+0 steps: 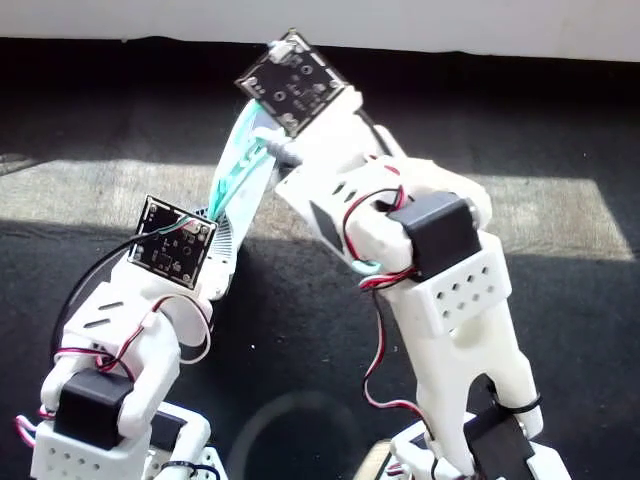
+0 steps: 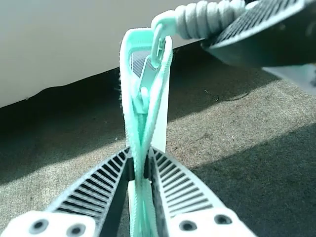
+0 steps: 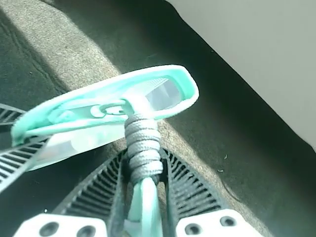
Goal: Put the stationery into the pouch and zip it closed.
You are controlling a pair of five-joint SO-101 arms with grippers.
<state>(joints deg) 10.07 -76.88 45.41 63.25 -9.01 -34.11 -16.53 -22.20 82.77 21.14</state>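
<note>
A mint-green pouch (image 1: 236,165) hangs in the air between the two arms, above the dark mat. My left gripper (image 2: 140,165) is shut on the pouch's (image 2: 129,98) zipper edge at one end. The zipper slider (image 2: 148,84) sits near the pouch's far end, and a pale braided pull cord (image 2: 197,15) runs from it into the right arm's fingers (image 2: 266,24). My right gripper (image 3: 143,163) is shut on that cord (image 3: 142,143), close to the pouch (image 3: 89,101). In the high view the right gripper (image 1: 275,150) is above the left gripper (image 1: 222,235).
A dark grey mat (image 1: 300,330) covers the table, with a sunlit band (image 1: 90,195) across it. A white wall (image 1: 450,20) runs along the back. Red and white cables (image 1: 375,330) hang by the right arm.
</note>
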